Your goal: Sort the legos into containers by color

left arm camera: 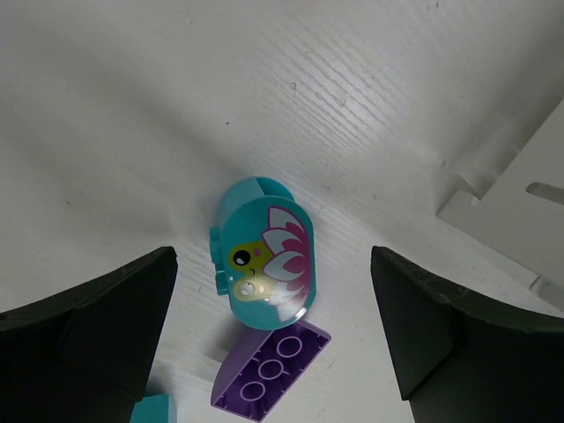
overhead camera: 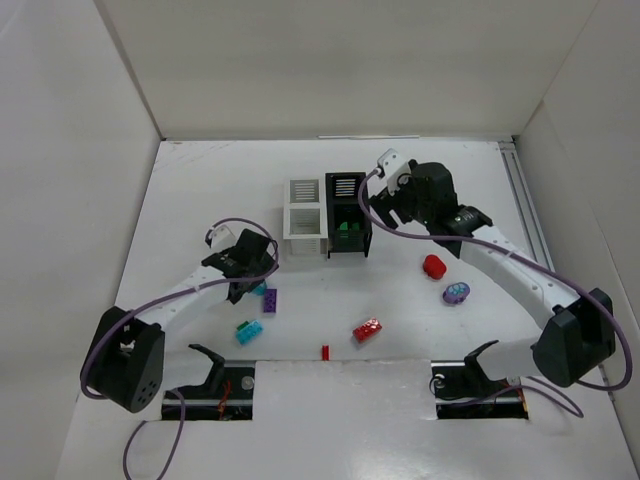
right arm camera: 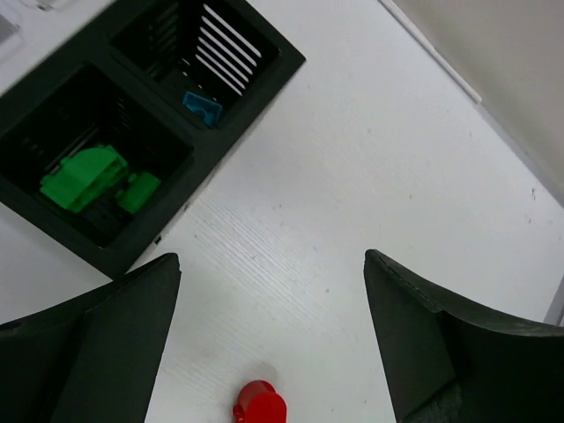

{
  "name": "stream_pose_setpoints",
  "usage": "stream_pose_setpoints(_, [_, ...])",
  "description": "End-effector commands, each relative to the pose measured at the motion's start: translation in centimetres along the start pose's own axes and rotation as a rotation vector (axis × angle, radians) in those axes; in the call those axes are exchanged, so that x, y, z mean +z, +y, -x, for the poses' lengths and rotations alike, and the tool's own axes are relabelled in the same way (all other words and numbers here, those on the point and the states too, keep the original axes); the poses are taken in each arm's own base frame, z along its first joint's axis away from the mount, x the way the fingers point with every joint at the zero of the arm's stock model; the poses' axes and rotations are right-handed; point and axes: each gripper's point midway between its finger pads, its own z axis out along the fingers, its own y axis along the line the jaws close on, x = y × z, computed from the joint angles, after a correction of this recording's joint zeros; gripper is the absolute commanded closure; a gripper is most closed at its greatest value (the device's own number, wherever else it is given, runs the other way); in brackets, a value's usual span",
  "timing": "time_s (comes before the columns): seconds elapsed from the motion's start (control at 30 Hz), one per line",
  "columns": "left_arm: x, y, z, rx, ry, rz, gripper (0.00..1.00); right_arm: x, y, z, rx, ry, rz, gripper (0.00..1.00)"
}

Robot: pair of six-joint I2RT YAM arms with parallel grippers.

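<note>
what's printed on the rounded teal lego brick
The rounded teal lego brick shows a pink-and-white flower; left wrist view best.

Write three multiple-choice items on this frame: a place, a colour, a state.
1. The green bricks lie: A in the white bin; B in the black bin; C on the table.
2. Between the fingers of the left pincer, the brick is: A teal; B red; C green.
3. The right pincer is: A shut on a red brick; B shut, empty; C open, empty.
Key: B, green shows in a black compartment; A, the teal brick bears a flower print; C, its fingers stand wide apart, gripping nothing.
</note>
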Motion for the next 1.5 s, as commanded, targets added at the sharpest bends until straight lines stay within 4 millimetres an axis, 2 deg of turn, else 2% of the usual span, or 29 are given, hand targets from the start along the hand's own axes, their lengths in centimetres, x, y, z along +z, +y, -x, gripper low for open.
stream_pose_setpoints(0.0, [0.4,0.2,0.2,-0.009,-0.002,0.022,0.11,-0.8,-1.4,0.3,0.040,-0.020,-0.050,0.11])
stream_pose_setpoints(0.03, [0.4,0.3,0.2,0.000,-0.002,0.022,0.17,-0.7,-1.5,-0.2,0.043,-0.008,-0.054,0.11])
stream_pose_setpoints(0.13, [0.5,-0.3,0.4,0.010,-0.002,0.023,0.27,-1.0,-2.0,-0.1,0.048,-0.014,-0.065,0.11])
stream_pose_setpoints(0.17, [0.7,-0.2,0.1,0.015,0.012,0.029,0.33,-0.9,-1.8,-0.5,0.048,-0.005,-0.062,0.11])
stream_pose_setpoints(0.27, [0.8,-0.1,-0.2,0.029,0.024,0.032,0.42,-1.2,-2.2,-0.5,0.061,-0.011,-0.073,0.11])
stream_pose_setpoints(0.4, [0.9,0.0,-0.5,0.033,0.038,0.038,0.63,-1.7,-2.6,-0.5,0.066,-0.019,-0.085,0.11])
stream_pose_setpoints(0.43, [0.6,-0.2,0.1,0.034,0.025,0.046,0.71,-1.7,-2.6,-0.5,0.066,-0.019,-0.085,0.11])
stream_pose_setpoints(0.5, [-0.4,-0.6,1.2,0.023,-0.009,0.032,0.74,-2.2,-2.6,-0.7,0.066,-0.018,-0.084,0.11])
stream_pose_setpoints(0.57, [-2.2,-1.6,3.6,-0.001,-0.075,0.006,0.75,-2.9,-3.1,-1.1,0.081,-0.016,-0.114,0.11])
stream_pose_setpoints(0.63, [-3.9,-2.8,5.7,0.002,-0.133,-0.038,0.75,-4.0,-3.7,-2.4,0.129,0.003,-0.145,0.11])
stream_pose_setpoints(0.67, [-5.7,-4.2,7.7,-0.016,-0.188,-0.094,0.75,-4.4,-4.3,-2.9,0.145,0.009,-0.170,0.11])
stream_pose_setpoints(0.73, [-7.7,-6.2,9.8,-0.012,-0.242,-0.176,0.75,-5.4,-5.1,-5.9,0.205,0.078,-0.221,0.07])
stream_pose_setpoints(0.8, [-10.3,-9.2,12.4,0.017,-0.316,-0.293,0.75,-6.8,-6.1,-7.4,0.233,0.098,-0.265,0.06])
stream_pose_setpoints(0.87, [-11.4,-11.3,13.5,0.052,-0.333,-0.361,0.76,-8.0,-7.2,-9.9,0.266,0.150,-0.311,0.04])
stream_pose_setpoints(0.9, [-12.3,-13.5,14.2,0.087,-0.353,-0.407,0.77,-8.2,-7.6,-10.5,0.276,0.167,-0.325,0.03])
stream_pose_setpoints(0.97, [-13.1,-16.4,13.9,0.154,-0.357,-0.463,0.77,-8.7,-8.3,-12.3,0.307,0.198,-0.342,0.03])
stream_pose_setpoints(1.0, [-14.5,-18.2,14.7,0.164,-0.382,-0.503,0.77,-8.8,-8.5,-12.4,0.315,0.198,-0.345,0.03])
stream_pose_setpoints(1.03, [-13.5,-20.3,13.9,0.232,-0.361,-0.525,0.77,-8.9,-8.4,-12.6,0.323,0.192,-0.331,0.03])
stream_pose_setpoints(1.07, [-14.5,-22.4,13.9,0.260,-0.354,-0.590,0.77,-9.0,-8.6,-13.3,0.336,0.203,-0.336,0.03])
stream_pose_setpoints(1.1, [-13.7,-23.2,13.0,0.292,-0.348,-0.593,0.77,-9.0,-8.9,-13.1,0.339,0.187,-0.340,0.03])
stream_pose_setpoints(1.13, [-13.3,-25.5,13.1,0.300,-0.347,-0.628,0.77,-8.9,-8.7,-13.4,0.340,0.195,-0.336,0.03])
stream_pose_setpoints(1.2, [-13.0,-27.6,12.1,0.342,-0.332,-0.659,0.77,-9.3,-9.5,-13.8,0.354,0.192,-0.367,0.03])
stream_pose_setpoints(1.23, [-13.8,-29.1,13.1,0.327,-0.354,-0.685,0.78,-9.7,-9.7,-13.7,0.352,0.187,-0.382,0.03])
stream_pose_setpoints(1.27, [-12.6,-30.2,12.0,0.358,-0.334,-0.688,0.78,-10.0,-10.2,-14.1,0.358,0.196,-0.406,0.03])
stream_pose_setpoints(1.37, [-11.6,-32.6,10.9,0.406,-0.335,-0.710,0.76,-10.5,-10.4,-14.1,0.356,0.195,-0.433,0.03])
stream_pose_setpoints(1.43, [-10.8,-33.5,10.9,0.421,-0.336,-0.704,0.74,-10.8,-10.9,-14.0,0.354,0.195,-0.456,0.02])
stream_pose_setpoints(1.47, [-11.3,-34.6,11.2,0.416,-0.340,-0.728,0.74,-10.8,-10.9,-14.0,0.354,0.195,-0.456,0.02])
